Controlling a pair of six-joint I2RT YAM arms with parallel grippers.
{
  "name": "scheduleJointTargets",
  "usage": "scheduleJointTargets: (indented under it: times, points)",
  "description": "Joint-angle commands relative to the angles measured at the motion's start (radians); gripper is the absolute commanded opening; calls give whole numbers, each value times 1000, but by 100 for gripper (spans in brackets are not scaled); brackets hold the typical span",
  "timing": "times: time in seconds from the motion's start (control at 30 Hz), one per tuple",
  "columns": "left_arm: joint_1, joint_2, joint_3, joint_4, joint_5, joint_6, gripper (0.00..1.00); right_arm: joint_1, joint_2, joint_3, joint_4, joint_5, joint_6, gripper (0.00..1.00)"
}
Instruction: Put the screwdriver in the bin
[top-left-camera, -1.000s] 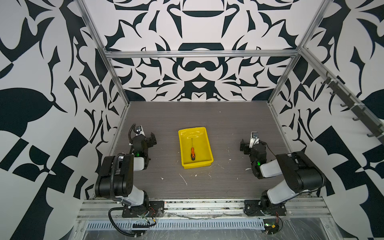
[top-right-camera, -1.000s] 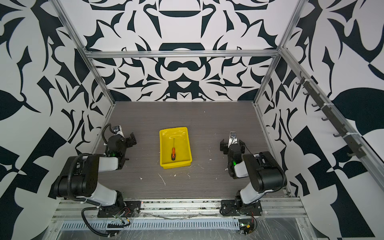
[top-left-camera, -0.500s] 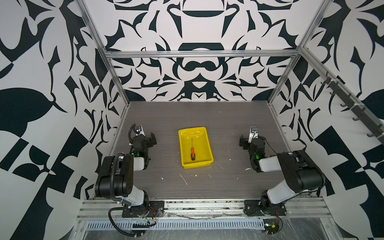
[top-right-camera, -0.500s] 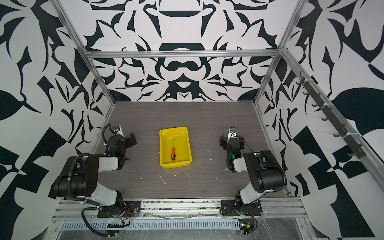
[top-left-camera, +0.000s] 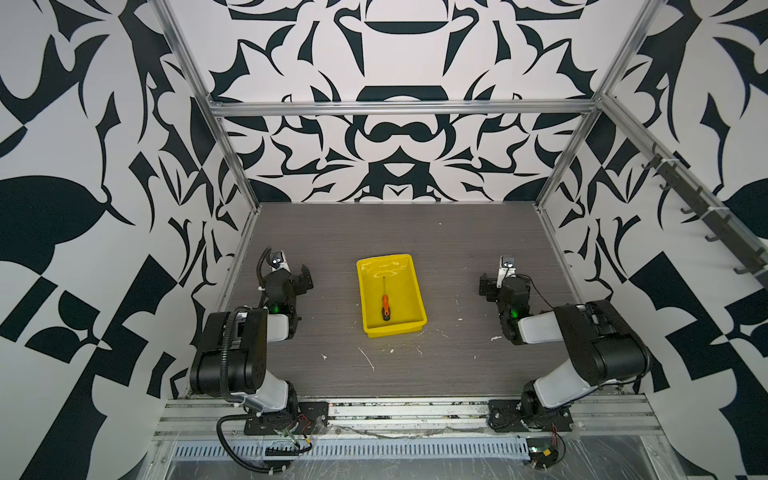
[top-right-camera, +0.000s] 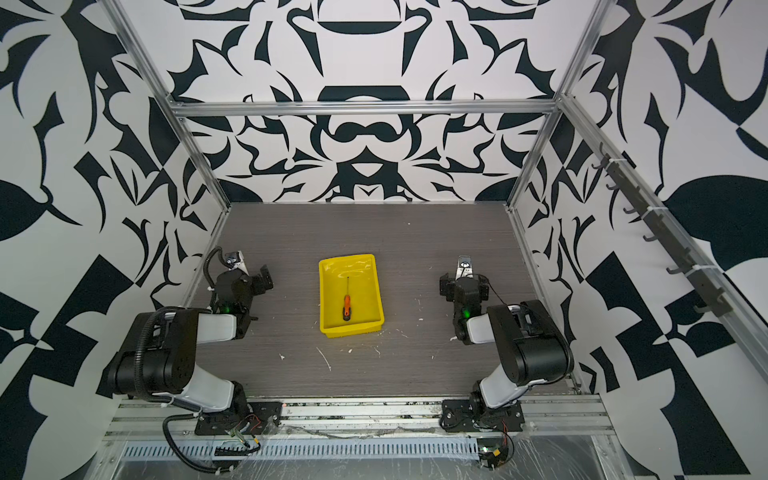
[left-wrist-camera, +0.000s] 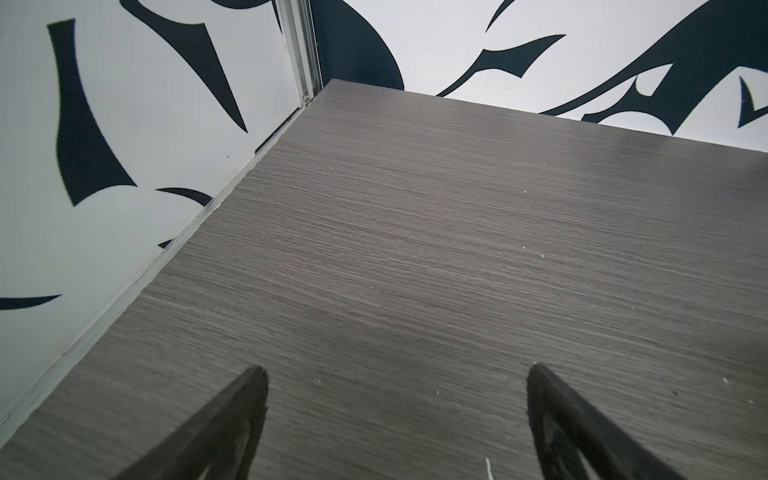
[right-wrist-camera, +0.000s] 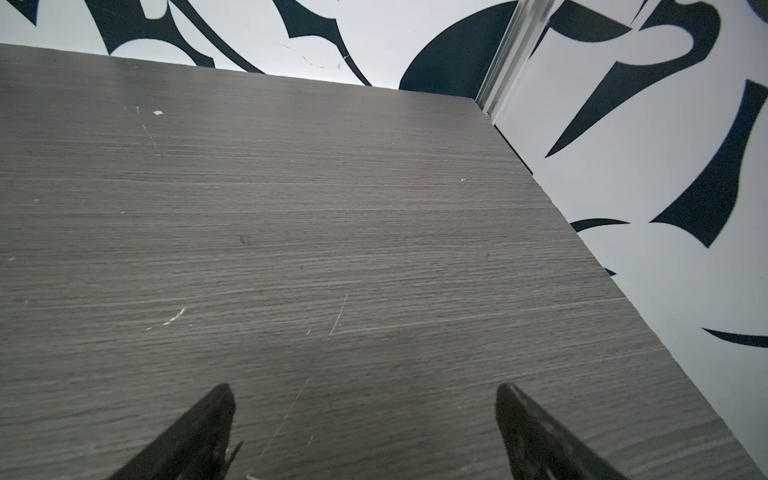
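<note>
Nearest you, both arms sit folded back at their bases, one at each near corner of the grey table (top-left-camera: 457, 241). Your left gripper (left-wrist-camera: 397, 374) rests at about nine o'clock from the bin, well apart from it, its jaws spread wide with only bare tabletop between them in the left wrist view. Your right gripper (right-wrist-camera: 363, 390) sits at about three o'clock from the bin, also well apart, jaws likewise spread and holding nothing. Between them, at the table's middle, lies the yellow bin (top-left-camera: 405, 328) (top-right-camera: 332, 328). Inside it you can see the screwdriver (top-left-camera: 385, 306) (top-right-camera: 346, 306) lying flat on the bin floor, black-capped handle at the six o'clock end, thin shaft pointing to twelve o'clock. Beyond stands the black-and-white patterned back wall (top-left-camera: 399, 158).
</note>
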Motion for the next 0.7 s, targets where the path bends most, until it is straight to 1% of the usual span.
scheduleJointTargets:
  times: [0.0,0.5,0.57,0.6,0.63,0.67]
  points:
    - [3,12,-9,37,6,-2,99,-5,-6,30,3,4,12,100]
    - [4,13,-11,37,6,-3,99,-7,-15,12,22,-2,6,100]
    - [4,13,-9,37,6,-3,99,-8,-23,-13,60,-112,-32,100]
    - [4,12,-10,37,7,-2,99,-8,-26,-32,90,-202,-65,100]
    - [4,13,-10,37,7,-3,99,-8,-28,-58,132,-238,-74,100]
    - [4,12,-9,37,6,-3,99,-8,-29,-78,161,-249,-76,100]
